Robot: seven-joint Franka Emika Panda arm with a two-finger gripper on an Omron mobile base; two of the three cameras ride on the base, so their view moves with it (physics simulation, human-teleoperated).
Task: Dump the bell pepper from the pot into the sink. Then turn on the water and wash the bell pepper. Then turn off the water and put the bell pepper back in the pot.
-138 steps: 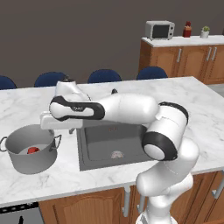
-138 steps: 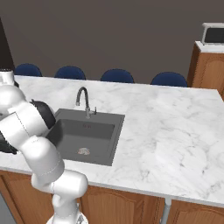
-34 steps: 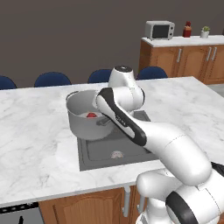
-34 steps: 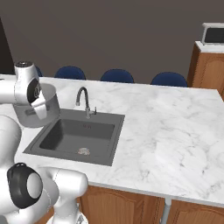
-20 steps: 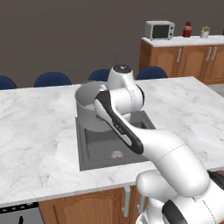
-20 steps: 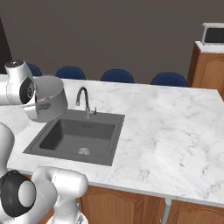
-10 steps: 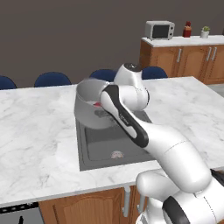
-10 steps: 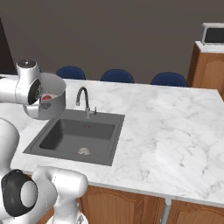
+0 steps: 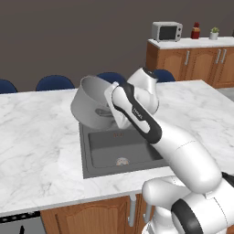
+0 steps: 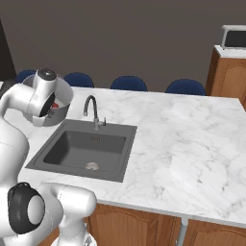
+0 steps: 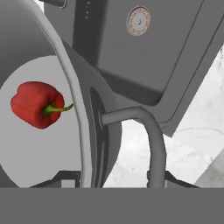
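Look first at the hand view: it gives you the inside of the pot (image 11: 52,144), where the bell pepper (image 11: 37,104) lies against the pale round bottom, glossy red and lobed, its thin green stem pointing toward the rim. That view also shows the pot's wall edge-on as a thin grey band with a curved loop handle standing off its outer side, and the sink (image 11: 166,57) behind it with its pale round drain (image 11: 138,20). The fingertips sit at the bottom on either side of the wall, so the gripper (image 11: 114,179) is clamped across the pot's rim and the handle.

From the left base view you get the outside instead: the pot (image 9: 93,107) is a smooth grey metal cylinder with straight sides, lifted and tilted above the back left corner of the sink (image 9: 98,157), and the arm hides only part of the gripper.

The right base view shows you a sliver of red pepper (image 10: 55,105) in the tipped mouth of the pot (image 10: 60,111), plus the slim dark gooseneck faucet (image 10: 92,109) at the sink's far edge. The basin (image 10: 72,153) is a dark matte rectangle set in white veined marble counter (image 10: 192,144).
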